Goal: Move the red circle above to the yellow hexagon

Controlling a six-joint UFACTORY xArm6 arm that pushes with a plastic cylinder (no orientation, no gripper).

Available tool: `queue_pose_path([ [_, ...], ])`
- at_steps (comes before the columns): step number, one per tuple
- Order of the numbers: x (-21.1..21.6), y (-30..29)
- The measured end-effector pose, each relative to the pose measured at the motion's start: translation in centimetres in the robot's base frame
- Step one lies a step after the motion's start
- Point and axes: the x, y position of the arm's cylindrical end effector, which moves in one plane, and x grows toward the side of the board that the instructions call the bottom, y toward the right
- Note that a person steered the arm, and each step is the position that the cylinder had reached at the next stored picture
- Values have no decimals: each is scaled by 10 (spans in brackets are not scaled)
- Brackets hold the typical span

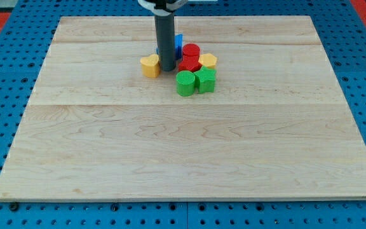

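Observation:
The red circle (pixel 191 51) stands in a tight cluster near the top middle of the wooden board (pixel 183 146). The yellow hexagon (pixel 208 61) touches it on its lower right. A second red block (pixel 189 64) lies just below the red circle. My tip (pixel 168 67) rests on the board just left of these, between the red blocks and a yellow heart-shaped block (pixel 150 65) at the view's left. The rod hides most of a blue block (pixel 178 43) behind it.
A green circle (pixel 185 83) and a green star-like block (pixel 205 80) sit at the bottom of the cluster. Blue pegboard (pixel 5 127) surrounds the board on all sides.

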Motion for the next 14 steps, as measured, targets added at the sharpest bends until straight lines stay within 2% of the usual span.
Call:
queue_pose_path([
  [2, -13, 3],
  [3, -34, 4],
  [6, -42, 28],
  [8, -54, 80],
  [11, -37, 149],
  [12, 9, 203],
  [13, 78, 165],
  [14, 80, 98],
])
